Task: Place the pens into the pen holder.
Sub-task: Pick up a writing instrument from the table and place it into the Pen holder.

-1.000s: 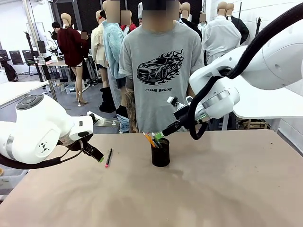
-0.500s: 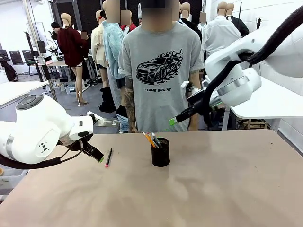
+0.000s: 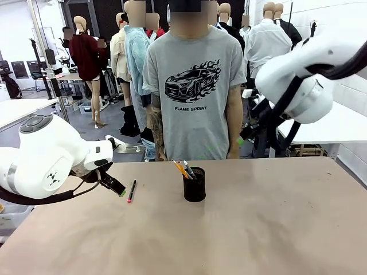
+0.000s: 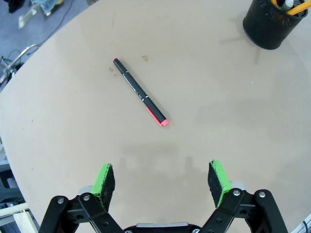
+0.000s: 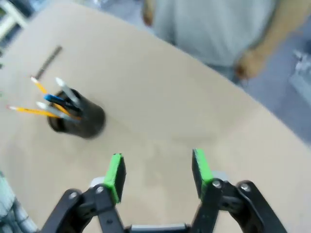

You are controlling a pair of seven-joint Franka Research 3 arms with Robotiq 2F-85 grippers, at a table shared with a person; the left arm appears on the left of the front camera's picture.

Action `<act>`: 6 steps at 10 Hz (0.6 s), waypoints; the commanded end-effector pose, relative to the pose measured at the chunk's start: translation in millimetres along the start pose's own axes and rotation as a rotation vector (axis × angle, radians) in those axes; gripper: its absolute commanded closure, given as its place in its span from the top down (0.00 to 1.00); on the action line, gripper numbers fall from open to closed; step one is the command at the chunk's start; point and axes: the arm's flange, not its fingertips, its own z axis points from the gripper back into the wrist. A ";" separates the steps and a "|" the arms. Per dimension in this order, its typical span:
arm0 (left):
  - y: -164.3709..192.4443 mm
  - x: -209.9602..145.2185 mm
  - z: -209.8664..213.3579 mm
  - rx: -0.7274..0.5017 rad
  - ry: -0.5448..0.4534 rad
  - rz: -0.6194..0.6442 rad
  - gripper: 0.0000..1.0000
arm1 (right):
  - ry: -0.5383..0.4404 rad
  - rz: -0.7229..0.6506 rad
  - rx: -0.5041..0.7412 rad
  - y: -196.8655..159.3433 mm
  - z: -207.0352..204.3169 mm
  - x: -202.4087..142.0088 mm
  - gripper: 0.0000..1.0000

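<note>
The pen holder (image 3: 194,186) is a black mesh cup at the table's middle, with several pens (image 3: 183,169) standing in it, orange-yellow and silver among them. One black pen with a pink-red end (image 3: 132,191) lies flat on the table to its left. My left gripper (image 3: 119,191) hovers just left of that pen, open and empty. In the left wrist view the pen (image 4: 140,92) lies ahead of the open left gripper (image 4: 163,179), with the holder (image 4: 272,22) at top right. My right gripper (image 3: 242,139) hangs high to the holder's right, open and empty. The blurred right wrist view shows the right gripper (image 5: 158,172) above the table, the holder (image 5: 80,119) and the lying pen (image 5: 48,62).
A person in a grey T-shirt (image 3: 195,86) stands at the far edge, behind the holder, with a hand (image 5: 250,63) hanging near the table edge. The brown table (image 3: 258,229) stretches bare across the front and right.
My right arm has risen from just above the pen holder and swung up and to the right, away from it. The left arm and the lying pen have not moved.
</note>
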 end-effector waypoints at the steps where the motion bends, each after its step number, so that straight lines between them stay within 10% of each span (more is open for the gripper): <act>1: 1.8 -0.8 0.5 -0.001 -0.001 0.005 1.00 | 0.327 -0.153 -0.045 9.7 19.5 28.2 0.87; 2: 1.8 -0.8 0.5 -0.001 -0.001 0.005 1.00 | 0.434 -0.197 -0.112 7.4 21.8 25.7 1.00; 6: 1.8 -0.8 0.5 -0.001 -0.001 0.005 1.00 | 0.570 -0.319 -0.134 -11.4 49.9 8.7 1.00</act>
